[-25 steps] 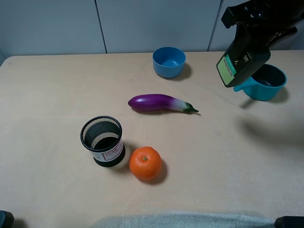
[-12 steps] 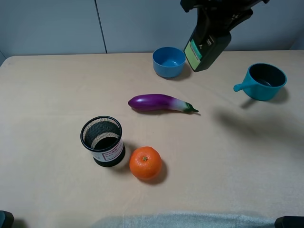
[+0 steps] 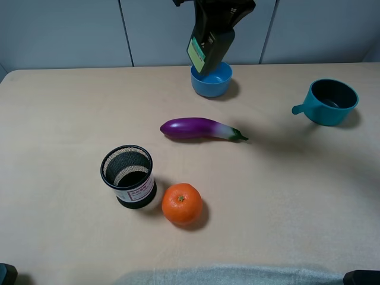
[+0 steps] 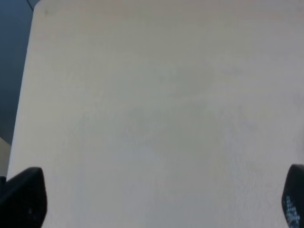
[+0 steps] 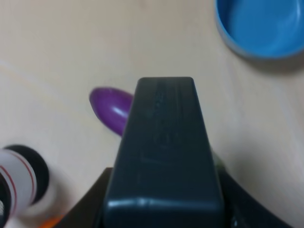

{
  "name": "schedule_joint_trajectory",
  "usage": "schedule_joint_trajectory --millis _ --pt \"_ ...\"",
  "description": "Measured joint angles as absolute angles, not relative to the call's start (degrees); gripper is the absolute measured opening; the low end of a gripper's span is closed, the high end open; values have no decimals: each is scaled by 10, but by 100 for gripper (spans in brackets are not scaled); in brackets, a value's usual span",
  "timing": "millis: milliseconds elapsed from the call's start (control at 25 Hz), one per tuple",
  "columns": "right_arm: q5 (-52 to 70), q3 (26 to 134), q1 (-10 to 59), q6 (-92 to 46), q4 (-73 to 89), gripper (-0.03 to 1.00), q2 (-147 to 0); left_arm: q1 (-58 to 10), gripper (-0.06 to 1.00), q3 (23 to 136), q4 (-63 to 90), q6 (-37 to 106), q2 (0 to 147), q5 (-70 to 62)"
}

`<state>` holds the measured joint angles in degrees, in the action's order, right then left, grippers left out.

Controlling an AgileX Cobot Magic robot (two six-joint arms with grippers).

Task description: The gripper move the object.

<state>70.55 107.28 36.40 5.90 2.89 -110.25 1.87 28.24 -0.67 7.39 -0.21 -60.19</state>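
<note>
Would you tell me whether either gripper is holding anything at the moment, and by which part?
The right gripper holds the dark bottle by its upper end, its base hanging free in the air; the left gripper holds nothing.

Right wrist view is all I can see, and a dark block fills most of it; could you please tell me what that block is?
Observer: It is the object, a dark bottle with a light green label, clamped in the right tool and held in the air.
Operator: Thank you. Where does it hang?
Observer: In the exterior high view it overlaps the blue bowl at the table's far side.
Operator: Is anything standing further right?
Observer: Yes, a teal cup with a side handle, apart from everything else.
</note>
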Motion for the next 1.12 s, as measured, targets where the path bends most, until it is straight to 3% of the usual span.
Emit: schedule_joint_trajectory --millis 480,1120 --pt "706 1230 378 59 42 29 -1232 19 99 282 -7 74 -2 -602" --pt "577 1247 378 59 66 29 -1306 19 99 282 -7 74 -2 -602"
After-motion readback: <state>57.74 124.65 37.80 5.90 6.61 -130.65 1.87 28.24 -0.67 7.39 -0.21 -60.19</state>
